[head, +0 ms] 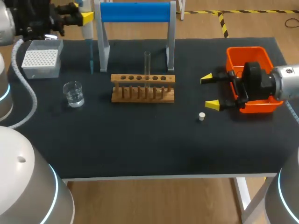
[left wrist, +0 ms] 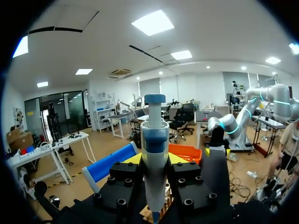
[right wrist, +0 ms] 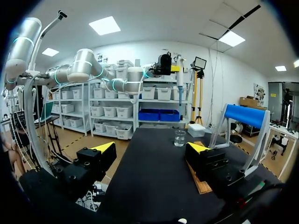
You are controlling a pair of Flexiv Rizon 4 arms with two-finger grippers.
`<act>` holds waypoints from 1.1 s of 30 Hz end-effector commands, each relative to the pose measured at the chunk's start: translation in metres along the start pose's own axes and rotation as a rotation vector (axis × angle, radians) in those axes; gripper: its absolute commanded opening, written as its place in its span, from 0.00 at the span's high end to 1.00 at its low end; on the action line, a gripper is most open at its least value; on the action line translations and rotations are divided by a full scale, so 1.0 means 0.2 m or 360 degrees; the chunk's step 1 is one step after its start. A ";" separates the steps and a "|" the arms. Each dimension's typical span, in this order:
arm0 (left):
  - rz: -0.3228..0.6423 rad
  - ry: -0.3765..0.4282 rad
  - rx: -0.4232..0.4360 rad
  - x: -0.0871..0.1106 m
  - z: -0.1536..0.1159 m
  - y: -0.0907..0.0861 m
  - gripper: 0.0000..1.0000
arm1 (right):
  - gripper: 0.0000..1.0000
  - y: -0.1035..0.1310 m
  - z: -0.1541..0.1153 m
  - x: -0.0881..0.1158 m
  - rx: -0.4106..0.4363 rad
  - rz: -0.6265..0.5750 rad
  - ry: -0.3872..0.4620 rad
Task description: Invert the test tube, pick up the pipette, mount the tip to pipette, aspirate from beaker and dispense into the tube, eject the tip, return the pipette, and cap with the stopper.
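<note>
At the far left corner of the worktop (head: 140, 140) I have my left hand (head: 86, 17) raised, its yellow fingers clamped on the pipette (head: 88, 35) from both sides. In the left wrist view the pipette (left wrist: 154, 154) stands upright between the fingers of that hand (left wrist: 154, 161), blue cap uppermost. Its thin lower end hangs down between the white tip box (head: 42, 58) and the left post of the blue-topped stand (head: 135, 11); I cannot tell whether a tip is fitted.

Near the tip box, closer to me, the beaker (head: 74, 94) sits with clear liquid in it. To its right the wooden rack (head: 143, 87) stands in front of the stand, and the test tube (head: 147, 70) is upright in one of its holes, mouth up.

Further right the small white stopper (head: 202, 116) lies alone on the worktop, well below the fingers of my raised right hand (head: 210, 92). That hand's fingers are spread wide with nothing between them, and it sits in front of the orange bin (head: 250, 58). From the right wrist view the hand (right wrist: 151, 154) looks across the worktop toward the beaker (right wrist: 180, 138).
</note>
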State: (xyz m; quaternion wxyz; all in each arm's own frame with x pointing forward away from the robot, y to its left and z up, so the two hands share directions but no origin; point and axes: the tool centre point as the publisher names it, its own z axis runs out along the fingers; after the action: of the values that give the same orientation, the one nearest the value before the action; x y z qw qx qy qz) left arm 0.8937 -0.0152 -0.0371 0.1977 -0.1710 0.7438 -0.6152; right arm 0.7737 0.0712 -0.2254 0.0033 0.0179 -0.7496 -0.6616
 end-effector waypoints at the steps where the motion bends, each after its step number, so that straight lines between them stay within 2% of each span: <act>1: -0.0006 -0.0009 0.0014 -0.05 -0.13 0.04 1.00 | 0.00 0.00 0.00 0.00 0.0004 0.0000 0.0000; 10: -0.0035 -0.0110 0.0031 -0.16 -0.23 0.12 1.00 | 0.00 0.00 0.00 0.00 0.0004 0.0000 0.0000; 16: -0.0039 -0.0156 0.0052 -0.21 -0.24 0.16 1.00 | 0.00 0.00 0.00 0.00 0.0004 0.0000 0.0000; 33: -0.0048 -0.0221 0.0094 -0.29 -0.26 0.22 1.00 | 0.00 0.00 0.00 0.00 0.0004 0.0000 0.0000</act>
State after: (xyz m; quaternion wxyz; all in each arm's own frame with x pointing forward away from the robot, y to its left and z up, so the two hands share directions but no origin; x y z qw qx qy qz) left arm 0.9177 0.0645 -0.0646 0.2411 -0.2185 0.7112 -0.6231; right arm 0.7736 0.0711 -0.2253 0.0032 0.0178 -0.7496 -0.6616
